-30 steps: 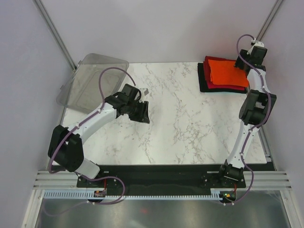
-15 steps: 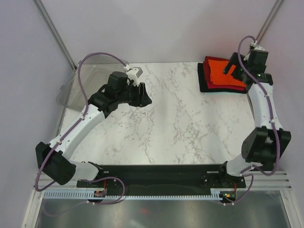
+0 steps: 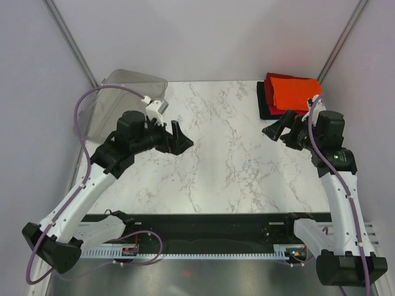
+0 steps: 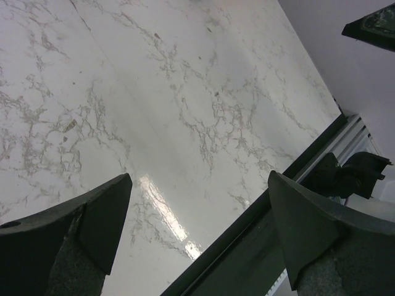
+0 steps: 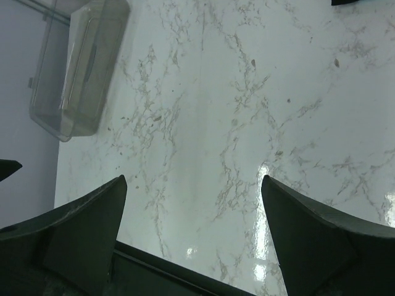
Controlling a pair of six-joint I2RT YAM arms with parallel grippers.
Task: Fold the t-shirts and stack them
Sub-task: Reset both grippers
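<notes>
- White marble-pattern desk with grey veins fills the middle of the top view. Glare from the lights shows on it in both wrist views.
- Pale, plain walls close in on three sides, and a slim metal post runs up each far corner.
- A black base strip runs along the near edge, where both arms are bolted down.
- The t-shirts sit folded in a stack in the far right corner of the desk. Bright orange is on top, with dark red and black edges peeking out on the left side beneath it.
- Left tool hangs over the left-centre of the desk, its fingers spread wide apart with nothing between them. Its wrist view shows only bare marble in the gap.
- Right tool is just in front of the stack, off the cloth, with its jaws fully apart and empty. Its camera looks across the marble toward the left side.
- A clear plastic bin sits at the far left corner, behind the left arm.
</notes>
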